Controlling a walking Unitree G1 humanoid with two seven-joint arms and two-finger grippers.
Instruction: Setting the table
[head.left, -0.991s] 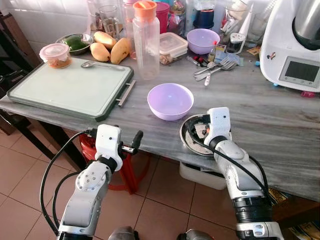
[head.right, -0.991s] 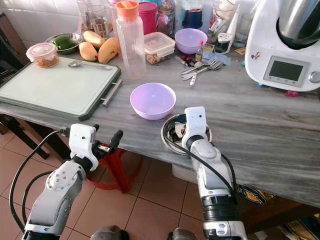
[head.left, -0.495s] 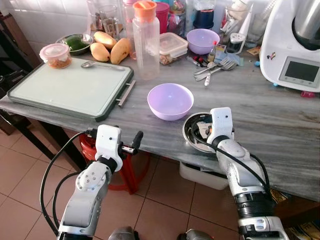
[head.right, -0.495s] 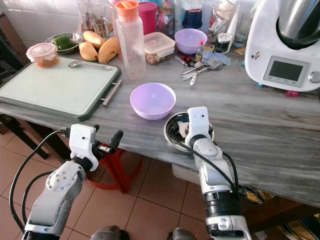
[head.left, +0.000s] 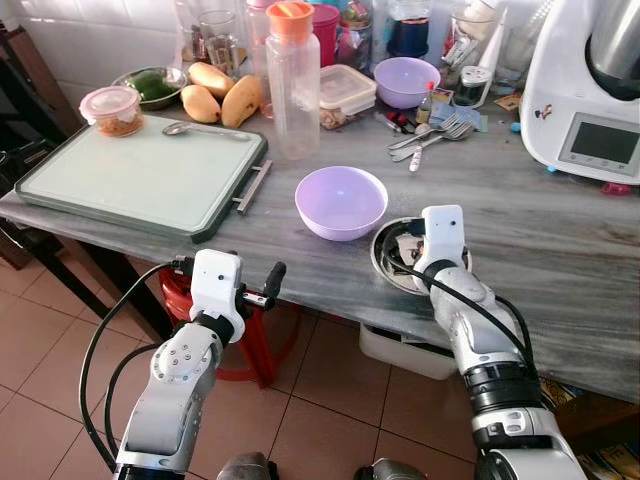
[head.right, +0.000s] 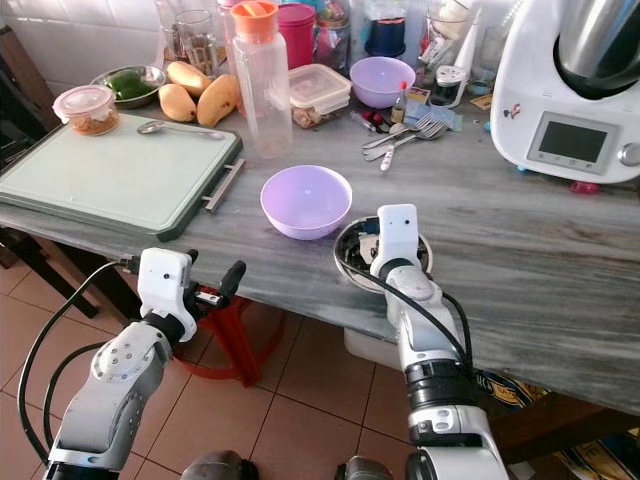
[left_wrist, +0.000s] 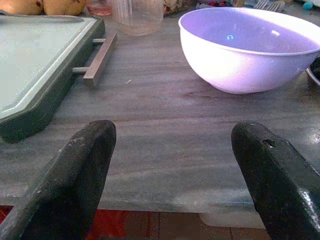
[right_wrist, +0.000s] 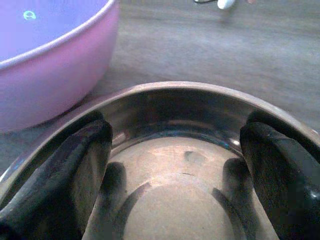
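Grey table (head.left: 560, 250): tray (head.left: 130, 180), purple bowl (head.left: 341, 201), steel bowl (head.left: 385, 262).

On the grey counter (head.right: 560, 260) a lilac bowl (head.right: 305, 201) sits just beside a steel bowl (head.right: 352, 255) near the front edge, and the right hand (head.right: 372, 250) reaches down into the steel bowl, its fingers hidden behind the white wrist housing. The left hand (head.right: 222, 285) hangs a little above the counter's front edge, one black finger (head.right: 233, 275) showing. Farther back lie a green tray (head.right: 110, 175), a clear bottle with an orange cap (head.right: 260, 85), mangoes (head.right: 200, 100), forks (head.right: 405, 132) and a white kitchen machine (head.right: 570, 95).
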